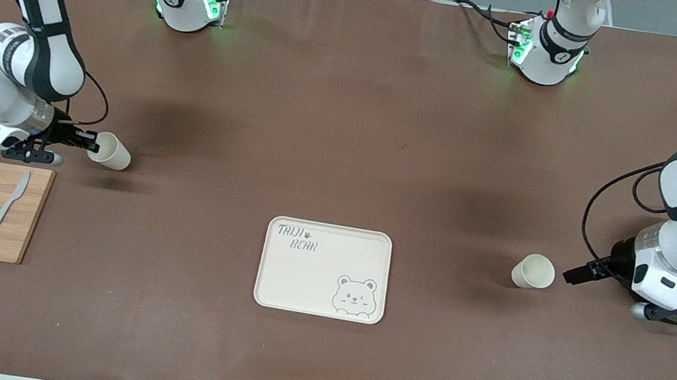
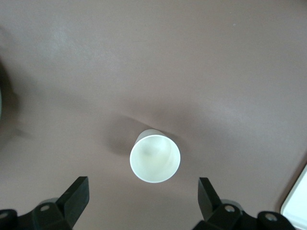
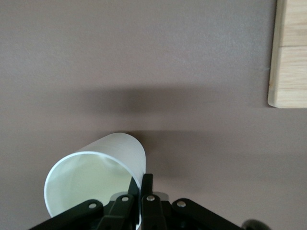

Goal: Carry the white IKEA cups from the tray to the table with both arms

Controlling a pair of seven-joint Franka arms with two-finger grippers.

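One white cup (image 1: 533, 271) (image 2: 155, 158) rests on the brown table toward the left arm's end, beside the tray, its mouth facing the left wrist camera. My left gripper (image 1: 575, 275) (image 2: 143, 191) is open well above it, with a finger off to each side and neither touching. The other white cup (image 1: 111, 150) (image 3: 93, 175) is tipped on its side a little above the table toward the right arm's end. My right gripper (image 1: 89, 142) (image 3: 144, 181) is shut on its rim, one finger inside the mouth and one outside.
A cream bear-printed tray (image 1: 310, 281) lies mid-table, nearer the front camera than both cups; its corner (image 2: 295, 206) shows in the left wrist view. A wooden cutting board (image 1: 29, 216) (image 3: 290, 52) with two knives and lemon slices lies near the right gripper, closer to the camera.
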